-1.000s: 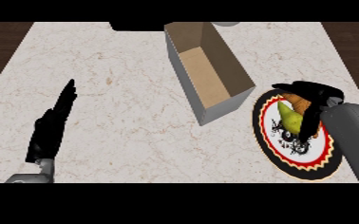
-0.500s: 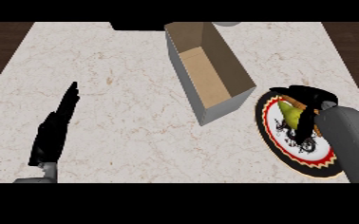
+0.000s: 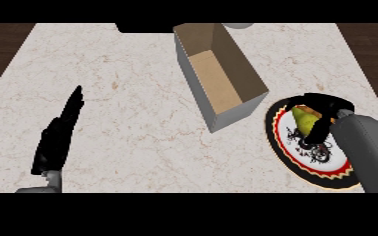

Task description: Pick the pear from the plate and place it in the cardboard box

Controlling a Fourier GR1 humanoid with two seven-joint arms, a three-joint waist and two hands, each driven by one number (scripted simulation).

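Right now the pear (image 3: 302,119) sits at the twelve o'clock end of the plate (image 3: 279,136), which lies at about four o'clock from the open cardboard box (image 3: 218,75) and just beside its near corner. The right hand (image 3: 328,102) arches over the pear, fingers and thumb curled round it and hiding its right side. At about eight o'clock on the marble counter (image 3: 133,105), the left hand (image 3: 59,135) rests flat-fingered, fingers straight and pressed together, pointing toward twelve.
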